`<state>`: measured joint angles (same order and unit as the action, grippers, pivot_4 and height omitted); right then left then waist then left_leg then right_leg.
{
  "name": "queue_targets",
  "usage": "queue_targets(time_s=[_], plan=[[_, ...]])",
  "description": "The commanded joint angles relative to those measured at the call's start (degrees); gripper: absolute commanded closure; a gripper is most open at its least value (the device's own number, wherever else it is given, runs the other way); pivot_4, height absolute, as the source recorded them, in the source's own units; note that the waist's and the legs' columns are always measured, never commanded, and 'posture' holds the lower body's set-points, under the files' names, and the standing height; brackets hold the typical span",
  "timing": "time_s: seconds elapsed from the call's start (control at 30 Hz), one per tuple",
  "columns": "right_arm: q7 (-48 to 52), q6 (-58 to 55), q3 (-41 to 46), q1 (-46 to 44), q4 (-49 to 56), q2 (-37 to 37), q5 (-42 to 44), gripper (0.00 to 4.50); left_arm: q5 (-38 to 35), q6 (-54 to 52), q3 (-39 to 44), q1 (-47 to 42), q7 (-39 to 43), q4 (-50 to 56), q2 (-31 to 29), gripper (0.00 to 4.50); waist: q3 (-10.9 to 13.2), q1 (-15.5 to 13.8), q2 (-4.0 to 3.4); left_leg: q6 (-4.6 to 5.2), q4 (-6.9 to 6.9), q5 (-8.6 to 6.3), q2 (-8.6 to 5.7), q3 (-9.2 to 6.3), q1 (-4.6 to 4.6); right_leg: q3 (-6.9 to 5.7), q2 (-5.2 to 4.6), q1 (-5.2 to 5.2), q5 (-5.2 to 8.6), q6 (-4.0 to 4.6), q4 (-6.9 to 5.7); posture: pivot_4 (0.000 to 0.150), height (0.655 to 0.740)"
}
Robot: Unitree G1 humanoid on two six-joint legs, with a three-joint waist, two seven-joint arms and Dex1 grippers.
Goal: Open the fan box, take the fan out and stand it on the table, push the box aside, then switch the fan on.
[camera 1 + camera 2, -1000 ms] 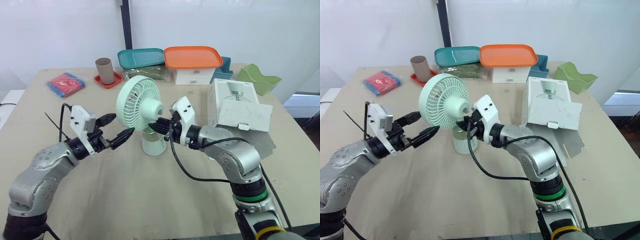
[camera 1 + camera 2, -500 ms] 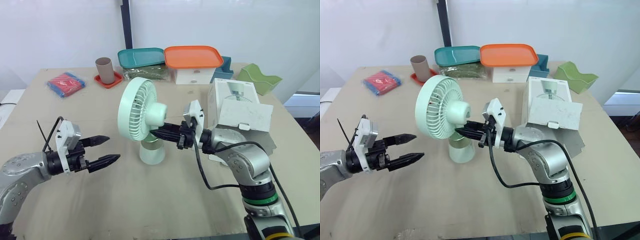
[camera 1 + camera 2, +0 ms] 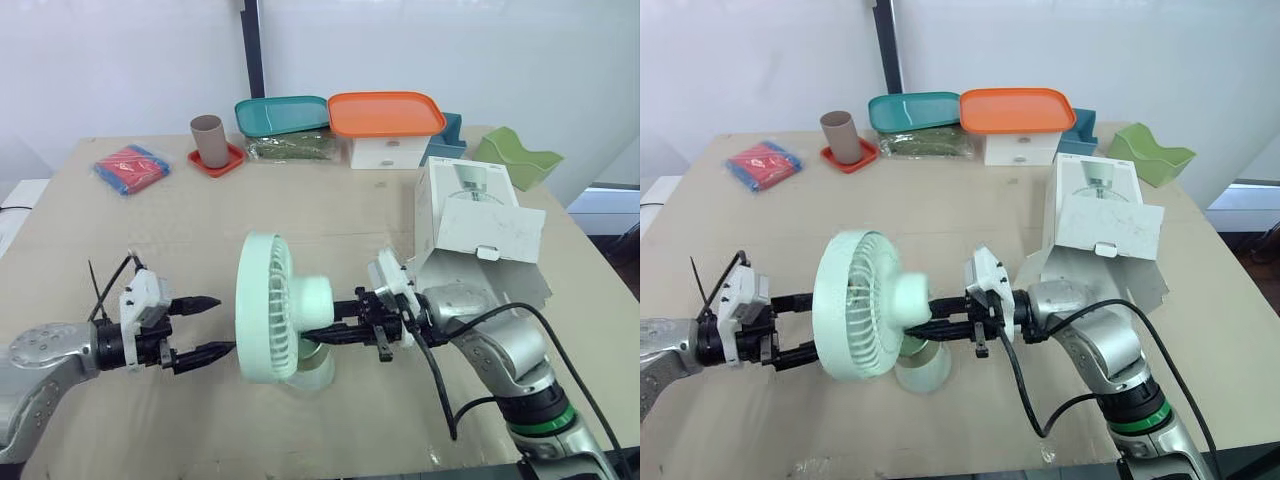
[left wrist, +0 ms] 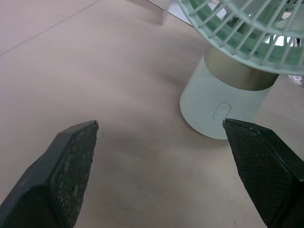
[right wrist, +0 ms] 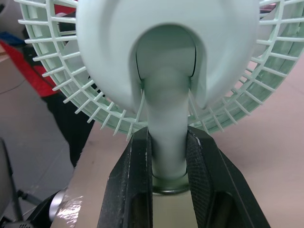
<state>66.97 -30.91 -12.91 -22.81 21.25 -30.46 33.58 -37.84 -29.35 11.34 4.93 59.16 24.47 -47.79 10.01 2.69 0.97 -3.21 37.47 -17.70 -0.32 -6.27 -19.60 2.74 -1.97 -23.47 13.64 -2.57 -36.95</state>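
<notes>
Right gripper [image 5: 167, 147]: clenched on the neck of the fan [image 3: 270, 320], just under the motor housing, with the grille on the far side of my fingers.
Fan: its base [image 4: 223, 102] seems to rest on the table [image 3: 180, 220], between my two grippers.
Left gripper [image 3: 220, 323]: spread wide and holding nothing. The base sits just ahead of its tips, and the button [image 4: 221, 113] faces it.
Step, as I judge it: keep hold of the fan and bring my left gripper to its button to switch it on.
How: keep my right fingers shut on the neck, close my left fingers, and press the button with them.
Box [image 3: 470, 215]: open, just behind my right wrist. I should draw back without knocking it.
</notes>
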Motion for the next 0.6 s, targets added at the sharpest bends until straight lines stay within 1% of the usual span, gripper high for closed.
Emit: queue_targets(time_s=[0.03, 0.17, 0.23, 0.3, 0.33, 0.37, 0.4, 0.53, 0.57, 0.6], plan=[[2.11, 2.87, 0.18, -0.35, 1.54, 0.34, 0.99, 4.00, 1.23, 2.18, -1.35, 0.48, 0.84, 2.20, 0.42, 0.03, 0.00, 0.00, 0.00, 0.00, 0.00, 0.00, 0.00, 0.00, 0.00, 0.00, 0.00, -0.01, 0.00, 0.00, 0.00, 0.150, 0.7400], [1.98, 5.11, -0.07, -0.72, -0.63, 1.43, -0.31, 4.00, 1.51, 2.15, -3.28, 0.48, 0.74, 2.82, 0.91, 0.03, 0.00, -0.02, 0.00, 0.00, 0.00, 0.00, 0.00, -0.01, 0.00, 0.00, -0.01, 0.01, 0.00, 0.00, 0.00, 0.150, 0.7400], [0.76, 5.72, 0.60, -1.81, -1.93, 2.54, -0.56, 4.00, 1.35, 1.99, -3.78, 0.16, 0.27, 2.98, 1.43, 0.60, 0.00, -0.02, 0.00, 0.00, 0.01, 0.00, 0.00, 0.00, 0.01, 0.00, 0.00, 0.01, 0.00, 0.00, -0.01, 0.150, 0.7400], [-0.21, 5.64, 1.25, -3.18, -2.57, 3.57, -0.40, 4.00, 1.41, 1.94, -4.08, -0.11, 0.07, 2.96, 1.77, 1.00, 0.00, -0.01, 0.00, 0.00, 0.01, 0.00, 0.00, 0.00, 0.01, 0.00, 0.00, 0.01, 0.00, 0.00, -0.01, 0.150, 0.7400], [-0.50, 5.53, 1.42, -3.62, -2.67, 3.88, -0.31, 4.00, 1.37, 1.92, -4.15, -0.17, 0.02, 2.93, 1.84, 1.55, 0.00, 0.00, 0.00, 0.00, 0.00, 0.00, 0.00, 0.00, 0.01, 0.00, 0.00, 0.00, 0.00, 0.01, -0.01, 0.150, 0.7400], [-0.86, 5.20, 1.61, -4.04, -2.67, 4.19, -0.07, 4.00, 1.31, 1.89, -4.24, -0.21, 0.00, 2.91, 1.91, 1.78, 0.00, 0.00, 0.00, 0.00, 0.00, 0.00, 0.00, 0.00, 0.01, 0.00, 0.00, 0.00, -0.01, 0.01, -0.01, 0.150, 0.7400], [-1.27, 4.93, 1.77, -4.32, -2.66, 4.52, 0.15, 4.00, 1.12, 1.80, -4.33, -0.33, -0.08, 2.89, 2.08, 2.30, 0.00, -0.01, 0.00, 0.00, 0.00, 0.00, 0.01, 0.00, 0.01, 0.00, 0.00, 0.00, -0.01, 0.01, -0.01, 0.150, 0.7400], [-1.20, 5.41, 1.10, -3.48, -2.56, 4.60, -0.43, 4.00, 1.07, 1.70, -4.99, -0.94, -0.45, 2.83, 2.76, 3.47, 0.00, -0.05, 0.00, 0.00, 0.00, 0.00, -0.01, -0.02, -0.01, -0.03, -0.02, 0.01, -0.01, 0.01, -0.01, 0.150, 0.7400], [-1.04, 5.62, 0.82, -3.12, -2.50, 4.52, -0.65, 4.00, 1.20, 1.75, -5.26, -1.03, -0.57, 2.93, 2.96, 3.96, 0.00, -0.06, 0.00, 0.00, 0.00, 0.00, -0.01, -0.02, -0.01, -0.03, -0.02, 0.01, -0.01, 0.01, -0.01, 0.150, 0.7400], [-0.97, 5.74, 0.66, -2.97, -2.50, 4.50, -0.78, 4.00, 1.30, 1.80, -5.41, -1.10, -0.61, 2.95, 3.07, 4.36, 0.00, -0.07, 0.00, 0.00, 0.00, 0.00, -0.01, -0.03, -0.01, -0.03, -0.02, 0.01, -0.01, 0.01, -0.01, 0.150, 0.7400]])
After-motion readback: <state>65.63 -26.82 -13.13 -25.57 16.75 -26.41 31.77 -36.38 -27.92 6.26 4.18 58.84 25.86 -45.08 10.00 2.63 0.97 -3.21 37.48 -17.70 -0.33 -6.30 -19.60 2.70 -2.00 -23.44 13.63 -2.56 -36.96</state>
